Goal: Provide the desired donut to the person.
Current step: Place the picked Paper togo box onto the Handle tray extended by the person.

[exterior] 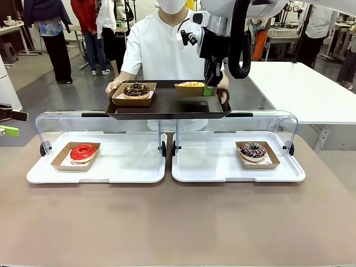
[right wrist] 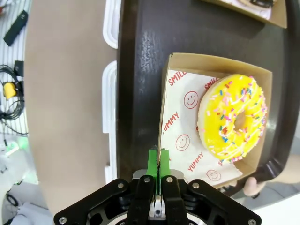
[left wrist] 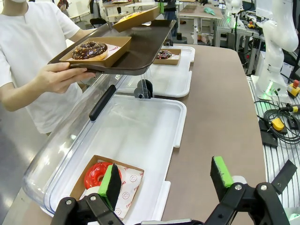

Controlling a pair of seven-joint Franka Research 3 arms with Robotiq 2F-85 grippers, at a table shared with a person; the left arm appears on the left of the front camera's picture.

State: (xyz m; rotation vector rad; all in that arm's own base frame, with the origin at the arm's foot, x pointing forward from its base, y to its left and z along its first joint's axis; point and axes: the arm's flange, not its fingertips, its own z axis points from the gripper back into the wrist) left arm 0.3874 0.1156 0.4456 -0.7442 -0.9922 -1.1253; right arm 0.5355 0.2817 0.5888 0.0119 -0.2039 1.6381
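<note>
My right claw (right wrist: 159, 161) is pinched shut on the near wall of the yellow donut's box (right wrist: 165, 108), which is just above the dark tray (exterior: 167, 105) the person (exterior: 161, 44) holds. The yellow donut (right wrist: 233, 117) lies straight out beyond the fingertips, box tilted and still off the tray, so I judge the next move is setting it down, letting go and backing off. My left claw (left wrist: 166, 180) hangs wide and empty over the table (left wrist: 220, 117), near the red donut (left wrist: 99, 174).

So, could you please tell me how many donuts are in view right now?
4: a chocolate donut on the person's tray, a yellow donut just above it, a red donut and another chocolate donut in the white trays.
</note>
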